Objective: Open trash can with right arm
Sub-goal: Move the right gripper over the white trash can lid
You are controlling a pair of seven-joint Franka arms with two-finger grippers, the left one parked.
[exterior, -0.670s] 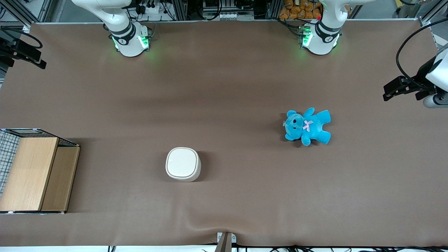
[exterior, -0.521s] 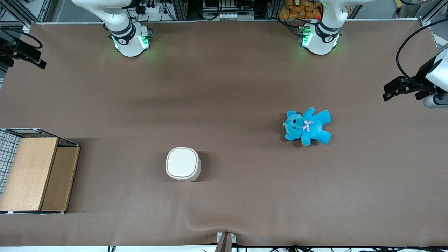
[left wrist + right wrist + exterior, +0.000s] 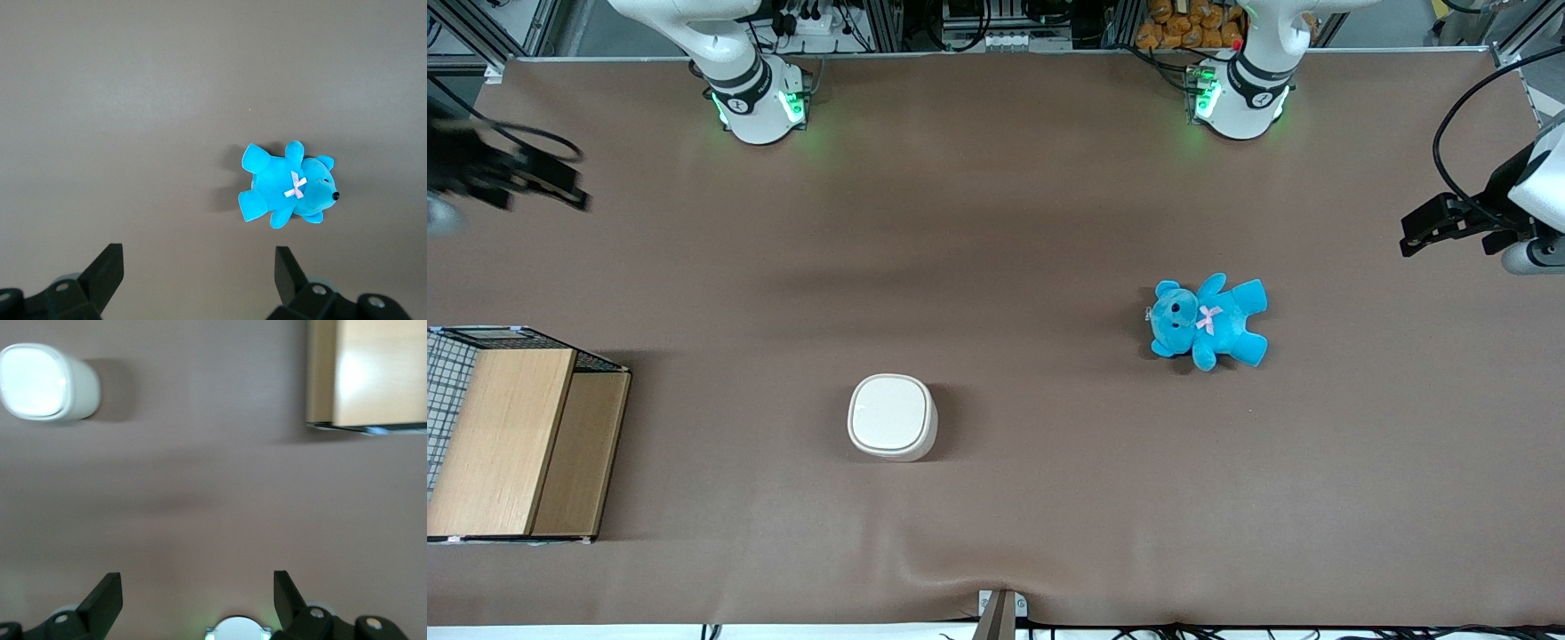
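The cream-white trash can (image 3: 892, 416) stands on the brown table, its flip lid shut flat. It also shows in the right wrist view (image 3: 47, 382). My right gripper (image 3: 567, 189) hangs high over the table edge at the working arm's end, farther from the front camera than the can and well apart from it. In the right wrist view its gripper (image 3: 197, 595) is open wide with nothing between the black fingers (image 3: 103, 597); only bare table lies under them.
A wood-panelled wire crate (image 3: 516, 436) stands at the working arm's end of the table, beside the can, and shows in the right wrist view (image 3: 373, 373). A blue teddy (image 3: 1208, 320) lies toward the parked arm's end and shows in the left wrist view (image 3: 287, 190).
My right gripper has shifted a little inward over the table and slightly nearer the front camera; it shows motion blur now. The can, teddy and crate have not moved.
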